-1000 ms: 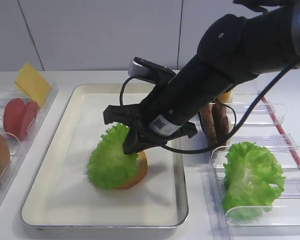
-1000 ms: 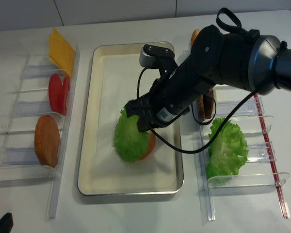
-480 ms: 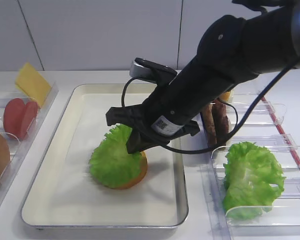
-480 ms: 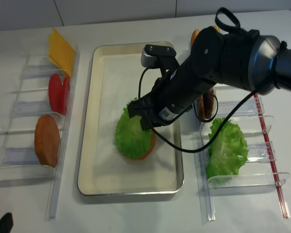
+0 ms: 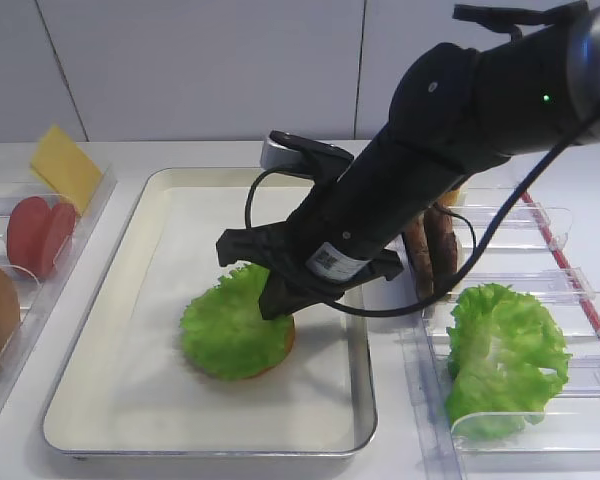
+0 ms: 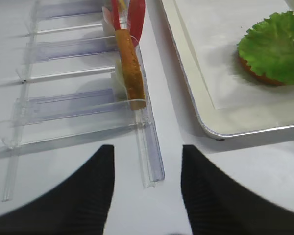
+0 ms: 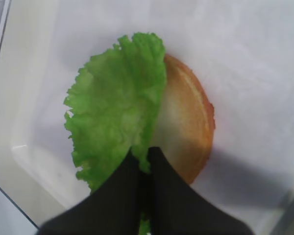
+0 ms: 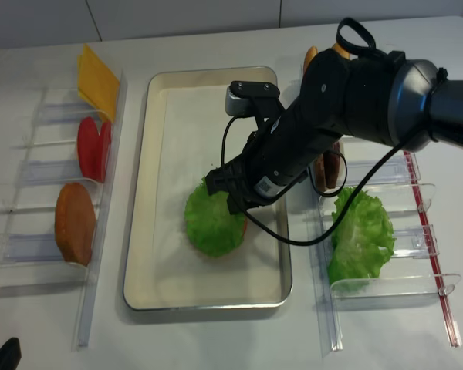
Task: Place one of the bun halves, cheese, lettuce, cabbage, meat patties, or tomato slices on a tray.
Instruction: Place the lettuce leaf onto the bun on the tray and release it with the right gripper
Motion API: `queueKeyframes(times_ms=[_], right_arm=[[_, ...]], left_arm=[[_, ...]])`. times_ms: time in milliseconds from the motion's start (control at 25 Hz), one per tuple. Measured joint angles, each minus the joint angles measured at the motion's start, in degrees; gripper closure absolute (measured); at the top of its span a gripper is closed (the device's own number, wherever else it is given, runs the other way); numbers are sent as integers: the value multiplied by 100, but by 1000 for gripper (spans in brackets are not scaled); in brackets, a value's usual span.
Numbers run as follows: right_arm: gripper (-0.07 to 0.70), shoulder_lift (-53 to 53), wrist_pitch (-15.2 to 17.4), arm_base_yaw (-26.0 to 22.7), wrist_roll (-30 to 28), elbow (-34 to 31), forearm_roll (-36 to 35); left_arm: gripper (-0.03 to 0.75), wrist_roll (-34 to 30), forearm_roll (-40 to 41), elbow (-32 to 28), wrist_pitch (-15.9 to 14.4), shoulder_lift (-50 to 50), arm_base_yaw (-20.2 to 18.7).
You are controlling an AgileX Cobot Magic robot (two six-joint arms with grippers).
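Note:
The frilly green lettuce (image 5: 228, 332) lies over a golden bun half (image 7: 188, 122) on the cream tray (image 5: 100, 330). My right gripper (image 7: 143, 154) is shut on the leaf's near edge, and a strip of green shows between its black fingers (image 7: 122, 191). From above, the right gripper (image 8: 231, 202) sits at the lettuce's (image 8: 212, 225) right rim. In the right wrist view the lettuce (image 7: 117, 98) covers the bun's left half. My left gripper (image 6: 147, 156) hangs open over bare table, left of the tray (image 6: 186, 83), holding nothing.
Clear bins on the left hold cheese (image 8: 98, 77), tomato slices (image 8: 92, 146) and another bun half (image 8: 75, 223). Right-hand bins hold meat patties (image 8: 328, 169) and a big clump of green leaves (image 8: 363, 231). The right arm reaches across the tray's right rim.
My right gripper has come down with the lettuce. The leaf, tilted up a second ago, now lies flatter over the bun half.

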State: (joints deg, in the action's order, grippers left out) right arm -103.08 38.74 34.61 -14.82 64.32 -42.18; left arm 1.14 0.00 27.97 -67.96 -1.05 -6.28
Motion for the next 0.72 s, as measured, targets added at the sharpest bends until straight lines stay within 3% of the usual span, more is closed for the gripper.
queueKeyframes(times_ms=[160,440,600,720], right_arm=[[521,0,0,0,37,0,105],[124,0,81,0,37,104,278],[67,0,422,0,310,484,726],[62,0,950,0,687,852,1350]], left_arm=[[387,0,0,0,0,0,0],[387,0,0,0,0,0,0],[387,0,0,0,0,0,0],[387,0,0,0,0,0,0]])
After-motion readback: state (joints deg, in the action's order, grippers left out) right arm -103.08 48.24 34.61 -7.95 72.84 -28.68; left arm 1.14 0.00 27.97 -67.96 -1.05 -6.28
